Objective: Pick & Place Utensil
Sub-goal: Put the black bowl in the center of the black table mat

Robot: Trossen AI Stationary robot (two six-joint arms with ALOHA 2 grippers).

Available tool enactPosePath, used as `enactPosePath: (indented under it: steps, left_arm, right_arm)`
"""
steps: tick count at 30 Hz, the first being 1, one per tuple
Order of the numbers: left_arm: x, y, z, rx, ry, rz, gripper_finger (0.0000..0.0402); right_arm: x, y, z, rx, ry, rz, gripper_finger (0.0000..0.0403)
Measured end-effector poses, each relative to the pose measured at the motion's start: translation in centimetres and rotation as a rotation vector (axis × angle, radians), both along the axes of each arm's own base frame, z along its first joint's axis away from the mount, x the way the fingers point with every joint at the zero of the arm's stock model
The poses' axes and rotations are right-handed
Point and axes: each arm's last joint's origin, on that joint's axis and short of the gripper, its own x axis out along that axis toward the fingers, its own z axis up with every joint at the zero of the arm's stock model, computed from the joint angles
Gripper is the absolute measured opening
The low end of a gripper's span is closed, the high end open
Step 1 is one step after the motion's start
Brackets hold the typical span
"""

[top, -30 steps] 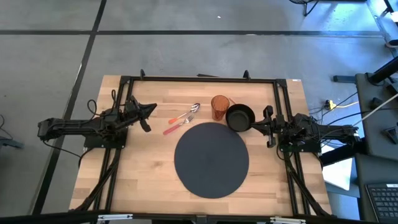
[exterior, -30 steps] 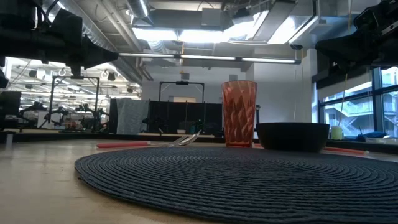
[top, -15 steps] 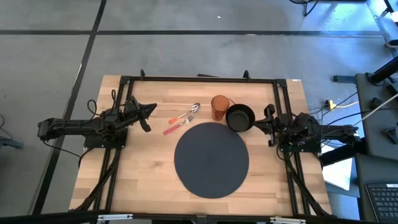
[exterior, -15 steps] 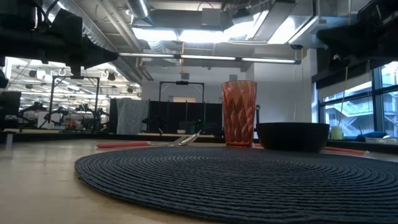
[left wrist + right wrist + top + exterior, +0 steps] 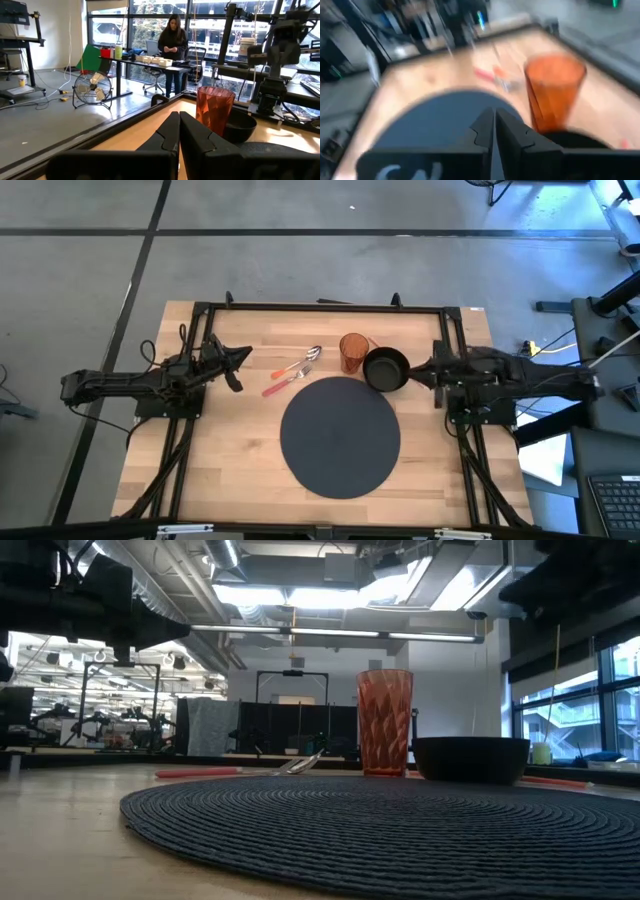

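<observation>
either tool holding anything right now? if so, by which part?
Nothing is held. The left tool and the right tool are both shut on nothing; the spoon and fork lie untouched on the table.

Two utensils lying flat on the wooden table

A spoon (image 5: 305, 359) and a fork (image 5: 281, 380), both with orange-red handles and metal heads, are lying side by side, touching or nearly so, angled diagonally. They are sitting between the two grippers, nearer the left gripper (image 5: 240, 358), with the right gripper (image 5: 420, 373) well apart.
</observation>
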Motion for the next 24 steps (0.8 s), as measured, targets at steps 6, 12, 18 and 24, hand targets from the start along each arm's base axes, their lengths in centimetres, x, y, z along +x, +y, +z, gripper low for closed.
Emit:
enactPosePath:
  steps: [6,12,18,24]
  left_arm:
    - [0.0,0.0,0.0,0.0,0.0,0.0,0.0004]
    - [0.0,0.0,0.0,0.0,0.0,0.0,0.0004]
    - [0.0,0.0,0.0,0.0,0.0,-0.001,0.0004]
    - [0.0,0.0,0.0,0.0,0.001,0.004,0.0004]
  right_arm:
    - [3.0,0.0,1.3,-0.034,0.32,-0.044,0.0027]
    - [5.8,0.4,2.0,-0.059,0.472,-0.007,0.0087]
    - [7.5,0.8,0.9,-0.116,0.646,0.052,0.0198]
    - [8.9,0.9,-1.0,-0.16,0.776,0.089,0.0285]
